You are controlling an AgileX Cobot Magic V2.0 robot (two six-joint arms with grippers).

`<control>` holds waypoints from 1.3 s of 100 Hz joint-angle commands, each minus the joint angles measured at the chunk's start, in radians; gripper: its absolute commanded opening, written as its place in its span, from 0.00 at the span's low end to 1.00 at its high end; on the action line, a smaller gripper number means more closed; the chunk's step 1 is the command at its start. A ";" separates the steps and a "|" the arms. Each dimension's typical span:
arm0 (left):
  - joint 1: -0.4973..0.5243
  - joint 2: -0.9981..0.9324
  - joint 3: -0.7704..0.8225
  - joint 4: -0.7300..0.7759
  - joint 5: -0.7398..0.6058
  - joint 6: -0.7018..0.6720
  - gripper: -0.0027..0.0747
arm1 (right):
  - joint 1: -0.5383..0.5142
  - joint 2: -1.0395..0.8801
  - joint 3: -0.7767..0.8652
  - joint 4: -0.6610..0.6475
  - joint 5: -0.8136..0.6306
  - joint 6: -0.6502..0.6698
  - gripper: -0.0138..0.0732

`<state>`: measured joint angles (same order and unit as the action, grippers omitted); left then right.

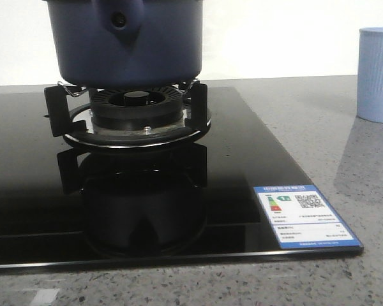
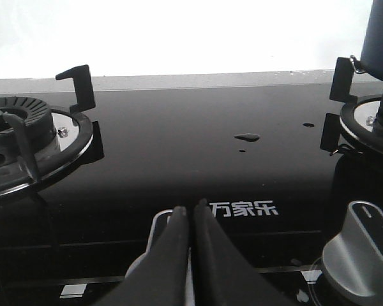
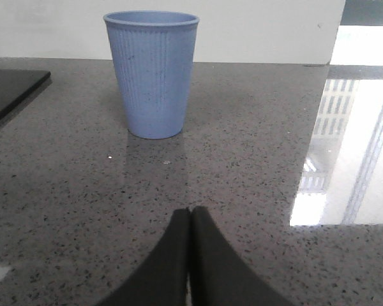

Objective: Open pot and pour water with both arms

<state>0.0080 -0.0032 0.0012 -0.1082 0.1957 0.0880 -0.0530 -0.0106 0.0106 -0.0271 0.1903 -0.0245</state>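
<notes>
Both my left gripper (image 2: 191, 213) and right gripper (image 3: 190, 213) are pinched together on nothing, the pot (image 1: 124, 41) sits on the burner (image 1: 135, 108), and my worry is nudging it off those thin supports or tipping the cup (image 3: 152, 73).

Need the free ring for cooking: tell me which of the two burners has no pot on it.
The burner beside the left gripper stands bare; the other burner carries the pot.

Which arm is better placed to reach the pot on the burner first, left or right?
Probably the left. Its shut tool hangs over the stove glass with the pot in its view. The right tool, also shut, faces the blue cup on the counter.
</notes>
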 commanded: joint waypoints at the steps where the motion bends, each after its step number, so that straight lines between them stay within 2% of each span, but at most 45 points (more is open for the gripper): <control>1: -0.001 -0.028 0.009 -0.009 -0.075 -0.009 0.01 | -0.006 -0.018 0.024 0.001 -0.071 -0.008 0.09; 103: -0.001 -0.028 0.009 -0.009 -0.109 -0.009 0.01 | -0.006 -0.018 0.024 0.001 -0.082 -0.008 0.09; 130: -0.001 -0.028 0.009 -0.197 -0.196 -0.009 0.01 | -0.006 -0.018 0.024 0.147 -0.183 -0.008 0.09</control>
<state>0.0080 -0.0032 0.0012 -0.2236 0.1153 0.0880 -0.0530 -0.0106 0.0106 0.0613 0.1332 -0.0245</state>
